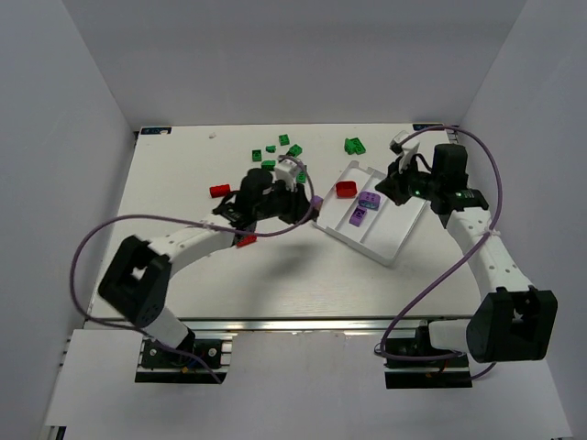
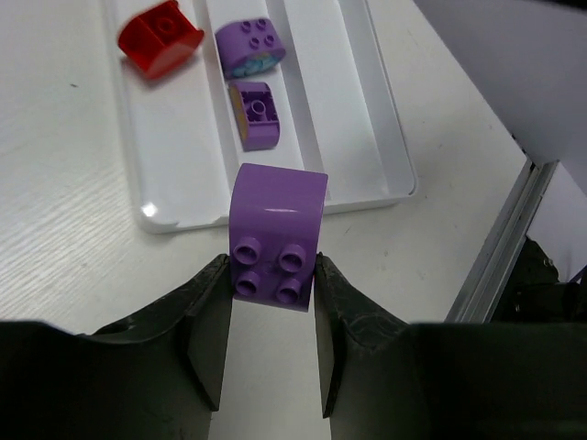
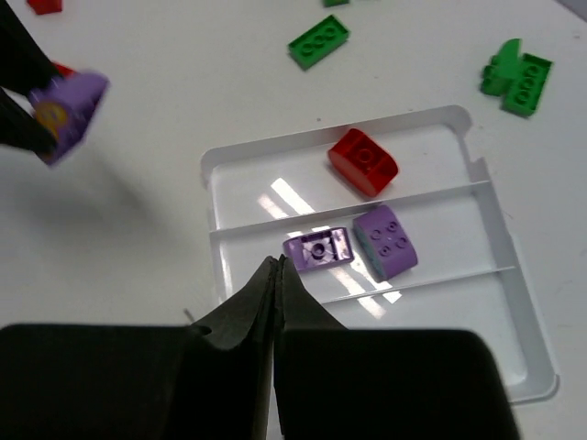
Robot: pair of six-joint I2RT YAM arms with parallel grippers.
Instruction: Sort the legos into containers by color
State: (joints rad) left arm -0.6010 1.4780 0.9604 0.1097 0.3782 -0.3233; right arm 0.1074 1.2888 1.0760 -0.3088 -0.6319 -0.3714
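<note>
We have the left gripper (image 2: 272, 316) clamped on a purple rounded brick (image 2: 278, 225), hovering just beside the white tray (image 2: 183, 218) edge. The right gripper (image 3: 278, 275) is fully closed and empty above the middle compartment (image 3: 449, 234), which holds two purple bricks (image 3: 317, 249). The red brick (image 3: 364, 161) sits in the next compartment. The green bricks (image 3: 319, 41) are loose on the table (image 3: 183, 82).

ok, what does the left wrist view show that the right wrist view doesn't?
Left wrist only: the held purple lego's four studs facing the camera. It also shows the table's metal edge rail.
Right wrist only: loose green legos on the table and the shut right end effector.
Both: the white tray, a red rounded lego in one outer compartment, two purple legos in the middle one, and the held purple lego.
</note>
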